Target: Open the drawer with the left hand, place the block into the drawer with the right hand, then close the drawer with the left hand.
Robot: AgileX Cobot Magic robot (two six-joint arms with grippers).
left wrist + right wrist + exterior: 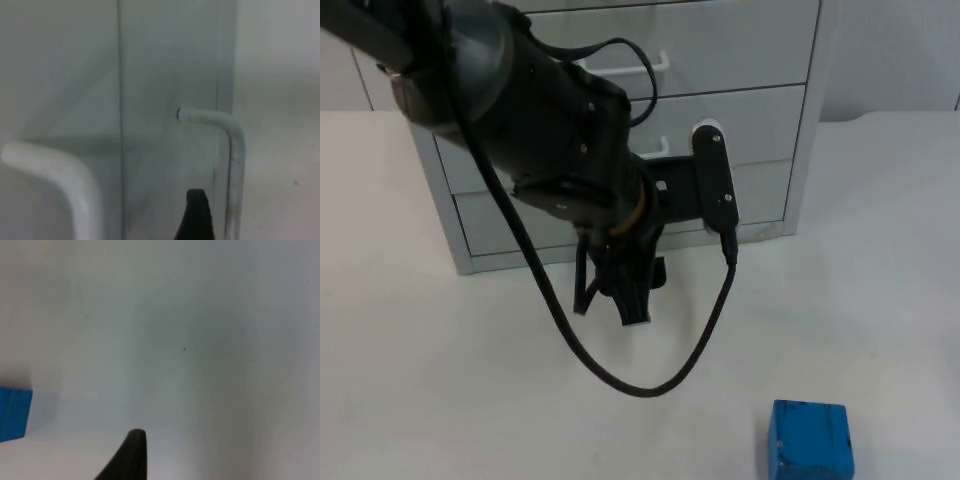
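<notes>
The left arm enters from the upper left of the top view and reaches across the front of the grey drawer cabinet, which stands at the back of the white table. All drawers of the cabinet appear shut. The left gripper hangs just in front of the lowest drawer, fingers pointing down toward the table. Its fingers are partly spread. In the left wrist view, a white bent-rod drawer handle stands off the grey drawer front, with one black fingertip just beside it. A second white handle lies nearer the camera.

The blue block rests on the table at the near right, well apart from the cabinet and from the left gripper. In the right wrist view, the block's blue edge lies on the white table, apart from the black fingertip of the right gripper. The spread of the right gripper cannot be told.
</notes>
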